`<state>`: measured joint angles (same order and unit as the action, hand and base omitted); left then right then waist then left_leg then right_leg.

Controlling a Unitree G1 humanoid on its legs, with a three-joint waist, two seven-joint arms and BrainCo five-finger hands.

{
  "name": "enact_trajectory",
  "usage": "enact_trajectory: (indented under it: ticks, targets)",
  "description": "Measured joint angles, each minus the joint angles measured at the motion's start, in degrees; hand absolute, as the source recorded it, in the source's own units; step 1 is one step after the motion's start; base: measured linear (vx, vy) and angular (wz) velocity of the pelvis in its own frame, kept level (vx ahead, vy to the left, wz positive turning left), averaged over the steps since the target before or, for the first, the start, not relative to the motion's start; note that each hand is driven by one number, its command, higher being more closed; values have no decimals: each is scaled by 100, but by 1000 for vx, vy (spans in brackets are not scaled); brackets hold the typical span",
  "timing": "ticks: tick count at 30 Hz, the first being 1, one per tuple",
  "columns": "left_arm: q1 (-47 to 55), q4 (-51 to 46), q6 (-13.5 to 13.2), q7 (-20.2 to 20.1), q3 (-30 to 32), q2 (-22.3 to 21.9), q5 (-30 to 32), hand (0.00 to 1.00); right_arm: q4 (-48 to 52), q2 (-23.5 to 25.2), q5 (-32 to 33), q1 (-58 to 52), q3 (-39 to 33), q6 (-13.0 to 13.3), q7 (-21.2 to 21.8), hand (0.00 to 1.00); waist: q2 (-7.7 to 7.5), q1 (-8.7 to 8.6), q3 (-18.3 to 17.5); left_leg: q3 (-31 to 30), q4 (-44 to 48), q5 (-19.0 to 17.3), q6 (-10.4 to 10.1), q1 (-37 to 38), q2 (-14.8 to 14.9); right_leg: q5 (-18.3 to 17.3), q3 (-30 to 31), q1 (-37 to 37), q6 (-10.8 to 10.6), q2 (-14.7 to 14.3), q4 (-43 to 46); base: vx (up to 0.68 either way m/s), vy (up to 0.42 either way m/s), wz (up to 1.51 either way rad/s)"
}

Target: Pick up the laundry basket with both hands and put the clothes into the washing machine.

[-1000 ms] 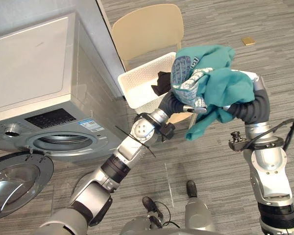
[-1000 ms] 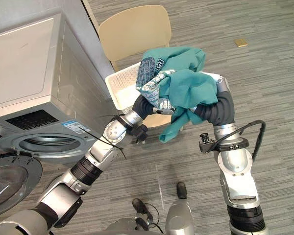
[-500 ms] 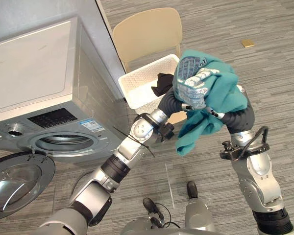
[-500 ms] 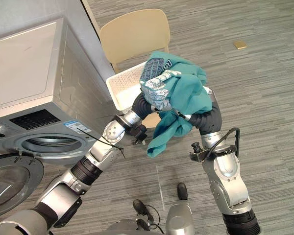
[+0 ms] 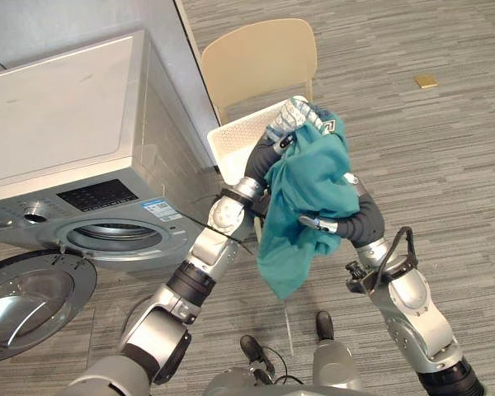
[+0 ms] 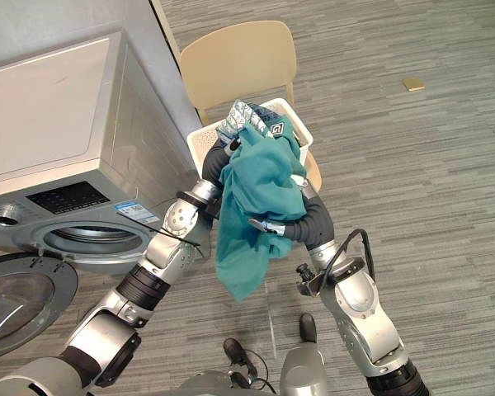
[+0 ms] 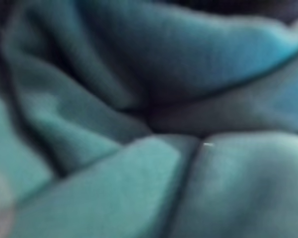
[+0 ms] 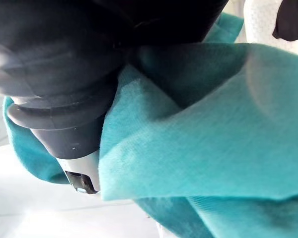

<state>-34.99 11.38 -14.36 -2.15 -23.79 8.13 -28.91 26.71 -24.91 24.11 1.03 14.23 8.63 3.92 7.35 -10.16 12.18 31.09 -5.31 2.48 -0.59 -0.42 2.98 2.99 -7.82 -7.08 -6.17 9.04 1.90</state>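
Reaching L arm up from lower left, elbow bent, forearm running up and away, putting left hand [image 5: 271,147] at the near rim of a white perforated plastic laundry basket [image 5: 233,140]. Bringing R arm in from lower right, forearm slanting up and inward, wrist bent over, setting right hand [image 5: 320,223] lower and closer in than left hand, near it but apart.

Carrying a teal soft-knit garment [image 5: 301,186] draped across both hands: bunching over left hand, falling past right hand, hanging slack well below it. Carrying also a blue-and-white patterned cloth [image 5: 294,117] just above left hand, touching the teal one. Burying left hand in teal folds, seen close up in left wrist view; grip: can't tell. Covering right hand w/ same fabric, dark wrist cover pressing against it in right wrist view; clamped or loose: can't tell either.

Not lifting basket: sitting on seat of a beige moulded plastic chair [image 5: 260,58], just behind both hands. Seeing a small black cloth [image 8: 290,20] inside basket, beyond right hand, in right wrist view.

Standing by a silver-grey front-loading washing machine [image 5: 66,115], off to the left of left hand, showing round glass door [image 5: 25,301] swung open, low and far left of both hands, drum opening [image 5: 120,238] uncovered. Holding both garments outside the drum, in the air to its right.
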Motion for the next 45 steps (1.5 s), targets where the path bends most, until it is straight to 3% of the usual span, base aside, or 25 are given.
enact_trajectory:
  ticks: [8,16,24,32,37,39,41,43,45]
  targets:
    - [215,52,8,153,261,-39,262,100,-139,219,-224,-46,-20,-18,-1,0,-20,0,-11,-39,-1,0,0,45,4,0,-26,83,0,-17,-38,3,-3,0]
    - [778,52,76,227,539,-190,229,100,-145,454,-250,-291,-296,-39,-10,0,-192,0,-145,-51,-2,0,0,36,11,28,-26,127,9,-44,-133,2,-3,1]
    - [1672,-92,247,354,1620,-220,-23,100,-81,804,-212,-599,-1250,-30,-174,0,-239,12,-276,-92,-2,8,-16,121,77,50,-105,283,36,-103,-239,4,-21,2]
    - [2707,-1304,266,517,2852,-251,-191,100,-76,1412,-336,-1001,-2368,-16,-554,0,-249,55,-430,-294,-14,8,-23,226,90,55,-314,553,47,-106,-344,-16,-17,11]
    - [3339,-1846,194,658,3355,-613,-194,100,-438,1635,-796,-1015,-2501,-31,-920,0,-268,293,-522,-597,-49,38,-60,183,85,48,-586,722,57,-99,-395,-37,-4,32]
    - [3612,-1942,189,742,3364,-735,-195,100,-921,1706,-1077,-899,-2549,-123,-1066,0,-318,488,-608,-875,-46,63,-80,73,85,4,-869,804,89,-85,-398,-46,9,57]
    - [3784,-2036,155,764,3466,-814,-196,100,-1327,1780,-1279,-663,-2607,-237,-1179,0,-390,530,-630,-983,80,43,-33,-123,116,-29,-1179,826,97,-43,-384,-17,27,90]
    - [3875,-2034,156,836,3529,-881,-205,100,-1594,1799,-1574,-474,-2785,-383,-1394,0,-425,641,-626,-537,649,-181,109,-383,335,-25,-1553,844,105,23,-328,9,33,86]
    - [4018,-2033,146,872,3567,-1003,-207,100,-1824,1778,-1866,-314,-3110,-530,-1620,0,-381,766,-623,178,1713,-636,335,-714,799,-62,-1956,935,106,104,-135,10,101,79]
